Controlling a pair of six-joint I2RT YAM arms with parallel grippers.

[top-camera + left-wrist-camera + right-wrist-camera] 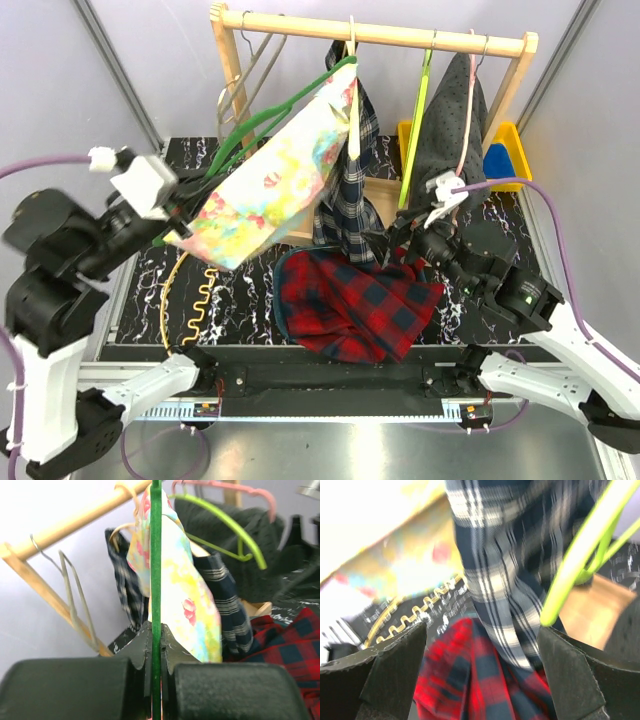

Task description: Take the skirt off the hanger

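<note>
Skirt (192,595) drapes the green hanger (156,555) just beyond my left tool (156,637), clenched on that hanger; right tool (481,635) released, plaid cloth (505,580) ahead.

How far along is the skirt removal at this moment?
Done: the left hand is shut on the thin green hanger, angled leftward from the wooden rail. In hand: the pastel floral skirt is still draped on that hanger. Left: the open right hand has yet to grip the skirt and pull it off.

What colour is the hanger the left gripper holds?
The hanger is green; the left wrist view shows it best.
</note>
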